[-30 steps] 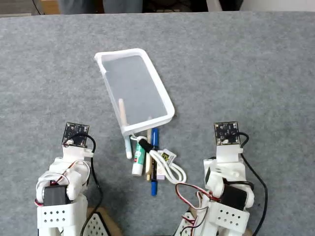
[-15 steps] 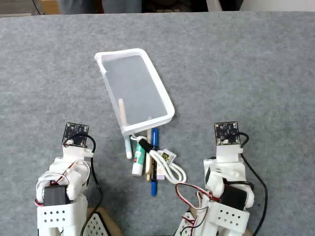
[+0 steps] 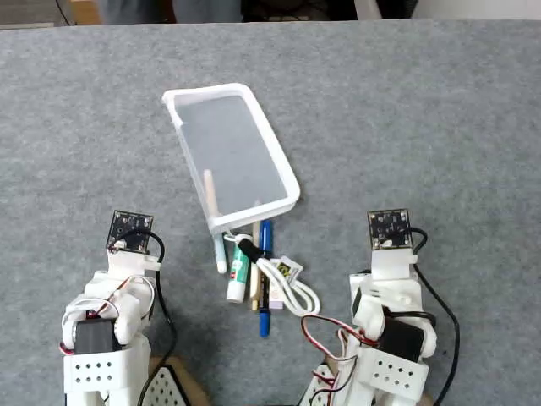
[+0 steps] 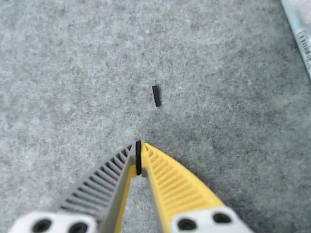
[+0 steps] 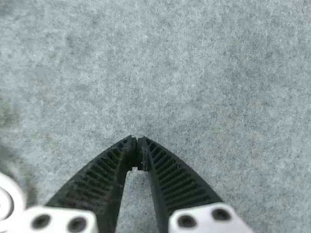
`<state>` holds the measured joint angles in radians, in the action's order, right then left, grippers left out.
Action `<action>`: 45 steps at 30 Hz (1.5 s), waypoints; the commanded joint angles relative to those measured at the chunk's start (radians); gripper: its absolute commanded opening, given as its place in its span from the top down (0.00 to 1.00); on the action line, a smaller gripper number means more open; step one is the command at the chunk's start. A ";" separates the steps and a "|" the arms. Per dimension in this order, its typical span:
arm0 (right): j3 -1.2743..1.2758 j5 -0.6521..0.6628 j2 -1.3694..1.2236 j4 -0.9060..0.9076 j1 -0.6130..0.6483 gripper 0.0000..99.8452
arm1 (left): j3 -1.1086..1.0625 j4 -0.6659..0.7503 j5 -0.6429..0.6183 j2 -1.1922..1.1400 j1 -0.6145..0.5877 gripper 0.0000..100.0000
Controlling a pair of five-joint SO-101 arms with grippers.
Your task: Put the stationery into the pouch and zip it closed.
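Note:
A translucent white pouch [image 3: 228, 152] lies slanted at mid-table, its near end toward the arms. A pale stick [image 3: 210, 194] shows inside it. Just below its mouth lies a heap of stationery: a blue pen [image 3: 265, 283], a green-and-white tube [image 3: 237, 272], a white pen [image 3: 221, 253] and a coiled white cable [image 3: 294, 293]. The left arm [image 3: 114, 309] and right arm [image 3: 390, 313] sit at the near edge, on either side of the heap. My left gripper [image 4: 137, 147] is shut and holds nothing, low over bare mat. My right gripper [image 5: 135, 141] is shut too, with nothing in it.
Grey felt mat [image 3: 423, 127] covers the table, with free room all round the pouch. A small black scrap [image 4: 156, 95] lies on the mat just ahead of the left gripper. A barcoded edge [image 4: 300, 34] shows at the left wrist view's corner.

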<state>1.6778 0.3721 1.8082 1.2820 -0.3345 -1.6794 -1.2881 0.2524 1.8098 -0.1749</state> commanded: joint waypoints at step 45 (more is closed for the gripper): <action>-1.161 0.166 -0.802 0.353 0.180 0.98 | 0.760 -0.132 0.084 -0.278 -0.245 0.97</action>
<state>0.7741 0.6406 1.2605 1.5290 -0.2240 -1.0242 -1.4492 0.3598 1.6732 -0.3590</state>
